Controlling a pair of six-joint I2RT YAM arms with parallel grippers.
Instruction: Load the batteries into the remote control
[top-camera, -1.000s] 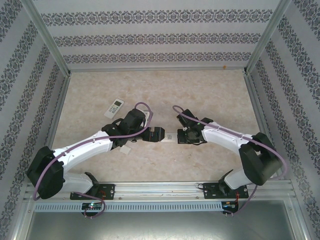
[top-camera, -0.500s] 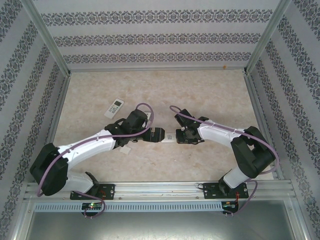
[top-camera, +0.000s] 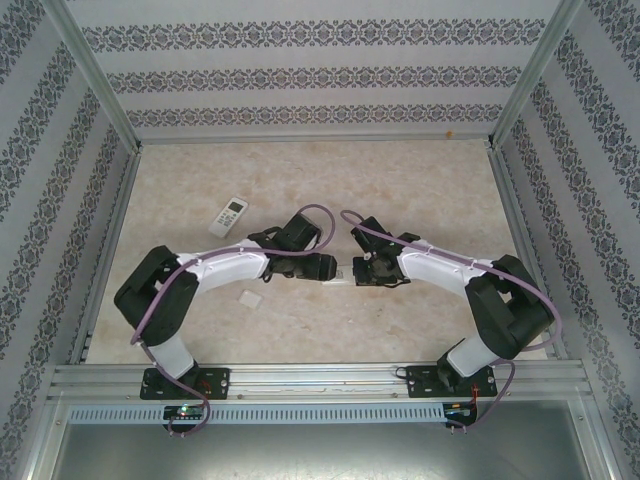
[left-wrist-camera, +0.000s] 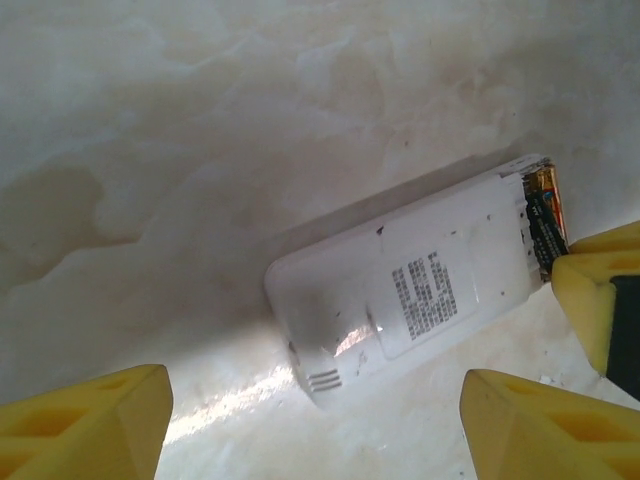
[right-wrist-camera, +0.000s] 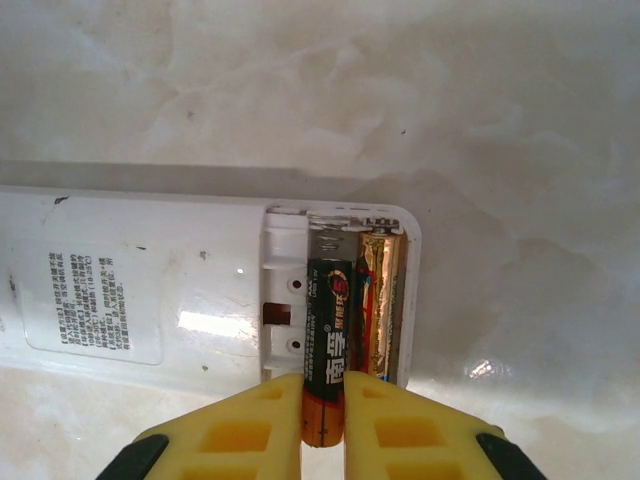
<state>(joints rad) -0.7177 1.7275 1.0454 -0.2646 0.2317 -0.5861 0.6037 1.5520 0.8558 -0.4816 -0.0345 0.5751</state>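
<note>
We note the right fingers (right-wrist-camera: 250, 425) pinching the dark battery (right-wrist-camera: 327, 320), its nose in the remote (right-wrist-camera: 150, 290) beside the gold battery (right-wrist-camera: 382, 300). The left fingers (left-wrist-camera: 90, 420) are spread, gripping nothing. Risk, in our judgement: the unbraced remote slides on the surface (right-wrist-camera: 300, 80) and the cell jams.

We are looking into a robotics lab's test cell. Flat panels of white wallpaper with grey floral bands (top-camera: 320, 75) are standing in for walls, and bare aluminium frame posts (top-camera: 92, 75) are holding them at the corners. A beige marble-patterned tabletop (top-camera: 420, 180) is serving as the work surface. Along its near edge a silver aluminium rail (top-camera: 320, 378) is carrying two white-and-black robot arms (top-camera: 225, 266), bolted down side by side, with a white slotted cable duct (top-camera: 320, 412) running just below it.
</note>
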